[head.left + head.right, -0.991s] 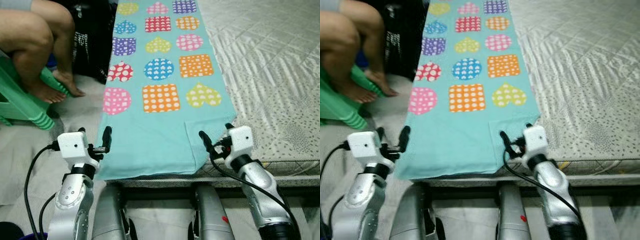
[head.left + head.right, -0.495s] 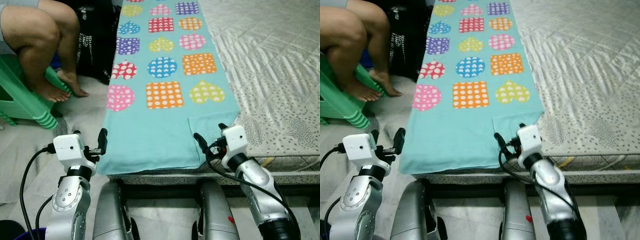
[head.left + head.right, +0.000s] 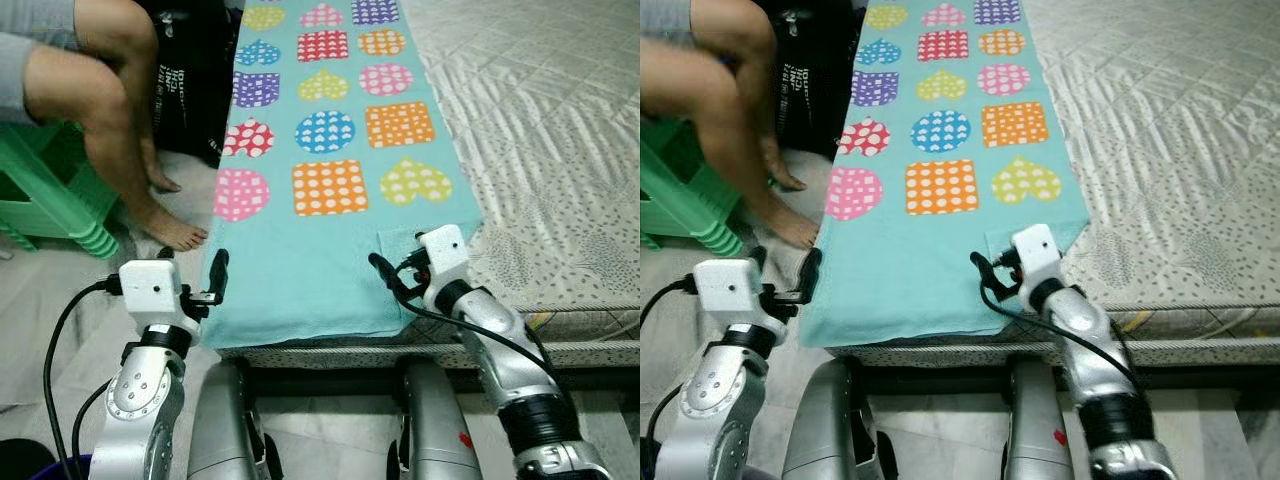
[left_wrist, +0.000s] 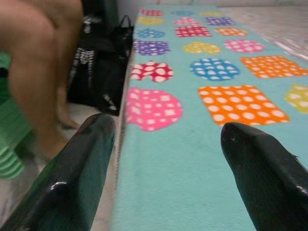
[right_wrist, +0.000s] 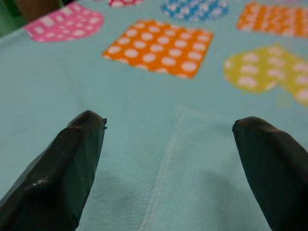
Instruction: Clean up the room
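Right tool [image 3: 388, 274] advanced onto blanket [image 3: 300, 280] corner, fingers apart; left tool [image 3: 200, 282] apart beside edge.

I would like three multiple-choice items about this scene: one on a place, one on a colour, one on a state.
1. Where is the left gripper?
A. at the blanket's near left edge
B. inside the black bag
C. on the green stool

2. What colour is the blanket ground?
A. red
B. turquoise
C. white

3. How are the right gripper fingers?
A. shut on cloth
B. open above the blanket
C. holding a bottle

Key: 1 A, its fingers straddle that edge; 2 B, turquoise between the coloured shapes; 3 B, cloth shows between the spread fingers.
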`<state>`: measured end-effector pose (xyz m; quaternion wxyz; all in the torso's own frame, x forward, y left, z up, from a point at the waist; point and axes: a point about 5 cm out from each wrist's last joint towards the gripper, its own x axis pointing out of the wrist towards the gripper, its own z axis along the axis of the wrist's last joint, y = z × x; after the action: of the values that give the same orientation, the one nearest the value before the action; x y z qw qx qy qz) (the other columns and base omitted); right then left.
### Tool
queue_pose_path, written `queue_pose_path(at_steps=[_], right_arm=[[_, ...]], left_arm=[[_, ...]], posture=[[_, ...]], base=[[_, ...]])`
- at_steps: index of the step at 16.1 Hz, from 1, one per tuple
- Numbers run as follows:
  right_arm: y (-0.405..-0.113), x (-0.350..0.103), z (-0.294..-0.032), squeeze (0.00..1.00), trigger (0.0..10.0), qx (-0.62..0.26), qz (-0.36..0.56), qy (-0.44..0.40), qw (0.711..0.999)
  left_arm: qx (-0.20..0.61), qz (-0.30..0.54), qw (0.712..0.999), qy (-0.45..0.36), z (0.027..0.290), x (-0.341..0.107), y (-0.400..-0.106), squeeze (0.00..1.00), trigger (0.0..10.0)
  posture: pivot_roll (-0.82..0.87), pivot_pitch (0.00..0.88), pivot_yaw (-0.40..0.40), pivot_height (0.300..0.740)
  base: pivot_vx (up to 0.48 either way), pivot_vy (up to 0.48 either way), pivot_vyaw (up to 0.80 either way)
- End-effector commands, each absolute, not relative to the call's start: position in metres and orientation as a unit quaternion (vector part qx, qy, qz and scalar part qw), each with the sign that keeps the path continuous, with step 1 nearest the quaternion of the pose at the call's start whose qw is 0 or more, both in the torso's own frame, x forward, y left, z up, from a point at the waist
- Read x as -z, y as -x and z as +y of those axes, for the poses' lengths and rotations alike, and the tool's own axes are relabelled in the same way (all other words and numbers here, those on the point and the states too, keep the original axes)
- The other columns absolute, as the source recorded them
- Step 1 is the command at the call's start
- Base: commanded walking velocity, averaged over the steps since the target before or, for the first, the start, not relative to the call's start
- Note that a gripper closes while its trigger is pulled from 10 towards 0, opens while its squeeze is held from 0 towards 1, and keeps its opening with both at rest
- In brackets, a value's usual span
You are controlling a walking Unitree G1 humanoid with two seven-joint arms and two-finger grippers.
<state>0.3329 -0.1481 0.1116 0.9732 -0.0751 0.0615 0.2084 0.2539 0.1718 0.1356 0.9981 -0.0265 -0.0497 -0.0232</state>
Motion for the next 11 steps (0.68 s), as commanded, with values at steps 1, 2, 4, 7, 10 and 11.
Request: queue_pose_path(at_steps=[1,2,4,7,10,11], right_arm=[[-0.331,-0.102,-0.144,0.0,10.0,-0.202,0.087,0.066,0.973],[-0.329,-0.092,-0.135,0.0,10.0,-0.212,0.106,0.076,0.969],[-0.325,-0.081,-0.123,0.0,10.0,-0.221,0.138,0.084,0.962],[-0.327,-0.07,-0.11,0.0,10.0,-0.181,0.162,0.086,0.966],[-0.333,-0.07,-0.104,0.0,10.0,-0.141,0.157,0.083,0.974],[-0.336,-0.071,-0.102,0.0,10.0,-0.129,0.156,0.083,0.976]], left_arm=[[0.016,-0.043,0.999,0.016,0.177,-0.135,-0.25,0.0,10.0],[0.006,-0.045,0.999,0.015,0.179,-0.134,-0.249,0.0,10.0],[-0.012,-0.049,0.999,0.018,0.183,-0.137,-0.246,0.0,10.0],[-0.026,-0.043,0.999,0.019,0.185,-0.134,-0.237,0.0,10.0],[-0.025,-0.039,0.999,0.018,0.183,-0.134,-0.236,0.0,10.0],[-0.025,-0.039,0.999,0.017,0.184,-0.135,-0.237,0.0,10.0]], posture=[[-0.01,0.196,0.092,0.526],[0.01,0.19,0.075,0.526],[0.03,0.189,0.044,0.526],[0.04,0.199,0.035,0.526],[0.04,0.207,0.043,0.526],[0.04,0.207,0.043,0.526]], base=[[0.0,0.0,0.0],[0.0,0.0,0.0],[0.0,0.0,0.0],[0.0,0.0,0.0],[0.0,0.0,0.0],[0.0,0.0,0.0]])
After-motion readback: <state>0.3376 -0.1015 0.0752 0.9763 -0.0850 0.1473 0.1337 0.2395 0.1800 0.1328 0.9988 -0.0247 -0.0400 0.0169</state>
